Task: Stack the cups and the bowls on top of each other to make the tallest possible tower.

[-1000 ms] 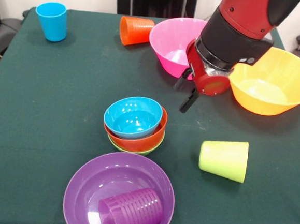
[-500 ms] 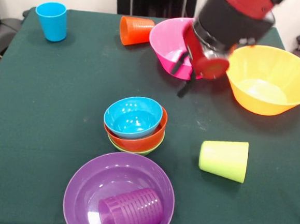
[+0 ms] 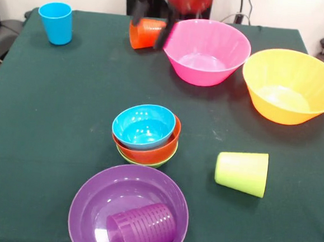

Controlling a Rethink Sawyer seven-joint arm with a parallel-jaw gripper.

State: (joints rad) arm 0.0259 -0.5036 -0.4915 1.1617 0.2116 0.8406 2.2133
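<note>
While the blue cup (image 3: 56, 22) stands upright at far left, the gripper (image 3: 151, 26) hovers over the tipped orange cup (image 3: 146, 33), fingers spread and empty (likely lining up). Nested bowls (image 3: 146, 134) wait mid-table; the pink bowl (image 3: 207, 51) sits beside.

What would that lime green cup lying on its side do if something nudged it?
The lime green cup lies on its side on the green tablecloth, so a nudge would probably set it rolling. Its mouth looks wider than its base, so it would likely curve rather than run straight. It looks like thin, smooth plastic, probably light and a bit slippery to grip.
</note>
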